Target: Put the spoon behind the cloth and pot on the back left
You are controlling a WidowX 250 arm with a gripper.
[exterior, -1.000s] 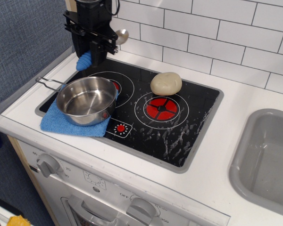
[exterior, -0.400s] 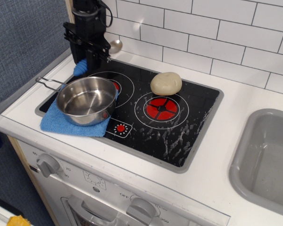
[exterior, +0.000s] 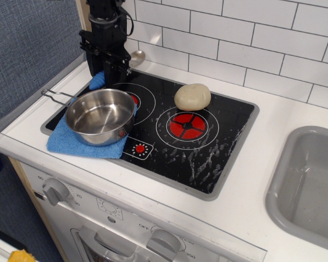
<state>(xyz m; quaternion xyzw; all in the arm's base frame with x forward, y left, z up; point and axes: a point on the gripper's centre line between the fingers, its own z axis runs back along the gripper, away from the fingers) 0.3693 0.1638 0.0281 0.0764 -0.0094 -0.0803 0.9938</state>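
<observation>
Jaws were basically hidden behind the black gripper [exterior: 110,70] body, so I honestly couldn't tell if they were pinching the spoon [exterior: 98,80] or had spread off it already. All I could see was the blue handle poking out at the gripper's lower left and the silver bowl peeking out on its right, up by the tile wall [exterior: 235,38].

Using the pot [exterior: 100,115] as my landmark, working from front to back: it sat on the cloth [exterior: 71,143], which lay over the front left corner of the cooktop [exterior: 208,142], the cloth sticking out in front of and beside the pot. The pot's wire handle pointed off to the left. Off to the pot's right and a bit further back sat a beige dough-looking lump [exterior: 192,96], just behind the red burner. Straight behind the pot was the gripper with the spoon, low over the back left of the cooktop, near the pot's rear rim.

What I'd worry about: if it let go while the spoon wasn't flat, that chunky ribbed handle could roll or slide forward and knock the pot's rim. Going any lower might have jammed the spoon into the glass. And pulling away sloppily could have dragged the spoon along, or clipped the wire handle and shifted pot and cloth together.
</observation>
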